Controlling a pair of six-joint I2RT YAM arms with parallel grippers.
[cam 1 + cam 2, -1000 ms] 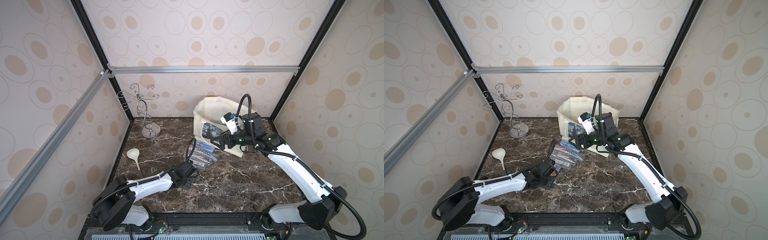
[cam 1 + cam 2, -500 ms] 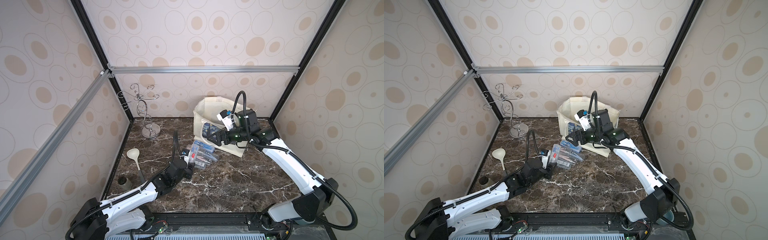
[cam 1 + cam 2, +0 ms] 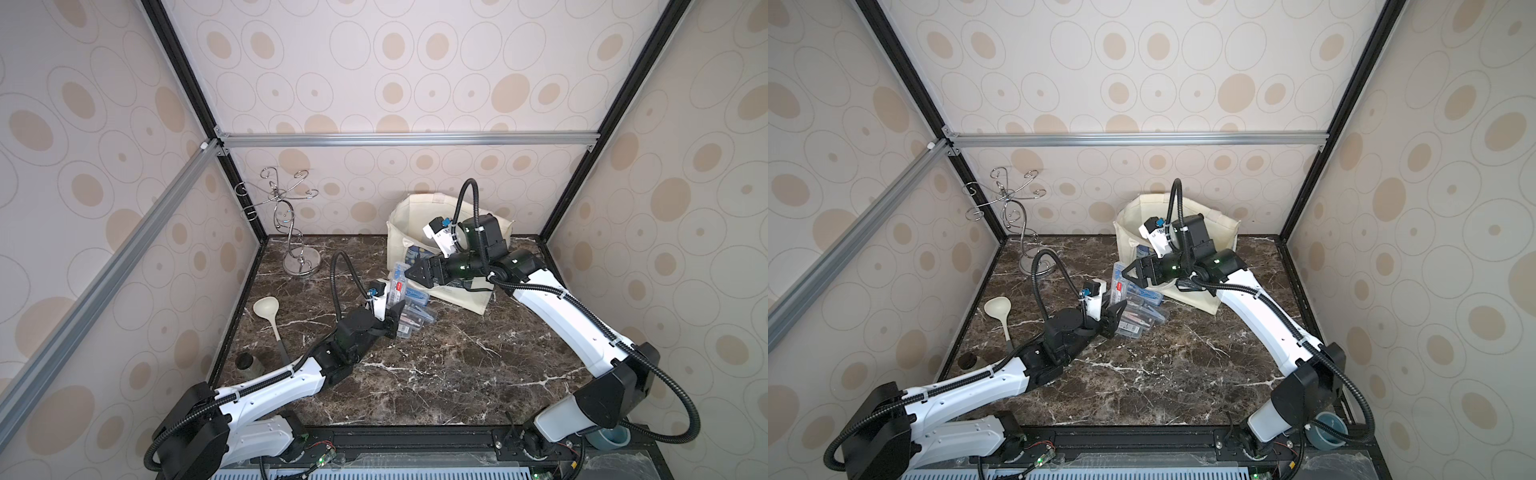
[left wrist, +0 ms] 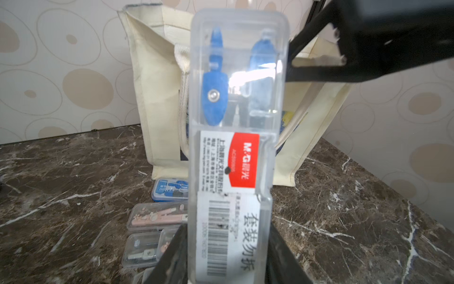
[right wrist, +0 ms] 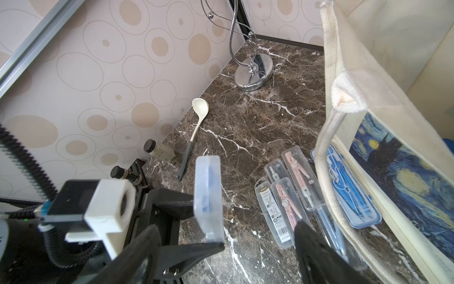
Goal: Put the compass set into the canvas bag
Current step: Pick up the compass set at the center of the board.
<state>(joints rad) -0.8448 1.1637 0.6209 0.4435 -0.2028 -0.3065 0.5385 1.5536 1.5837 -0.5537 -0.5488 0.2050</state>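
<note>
Moved since a second ago: left gripper [image 3: 394, 318], formerly low beside the heap of cases, now raised and reaching toward the bag with one case lifted clear; right gripper [image 3: 411, 271] shifted slightly sideways by the bag front toward that case. Item, compass set [image 4: 235, 118]: clear plastic case, blue compass inside, red-and-white label and barcode sticker, standing on end in the air above the worktop [image 3: 436, 374], in front of the bag and outside it. Left jaws: closed on the lower end of the compass set, one on either side. Right jaws: standing wide apart, nothing clamped; in the right wrist view the top end of the compass set sits in line with their gap, and in the left wrist view one black finger [image 4: 319, 73] lies just beside its upper edge; contact cannot be told. Item, canvas bag [image 3: 415, 208]: cream, upright at the back of the worktop, mouth open, rope handle [image 5: 323, 147] hanging down its front, blue-and-yellow print [image 5: 405, 172] facing forward. Item, spare cases [image 5: 294, 182]: several, pink, clear and blue, lying flat at the foot of the bag. Item, cream ladle [image 3: 268, 309], wire stand [image 3: 301, 264] and small bottle [image 3: 249, 363]: along the left edge, well apart from the bag.
</note>
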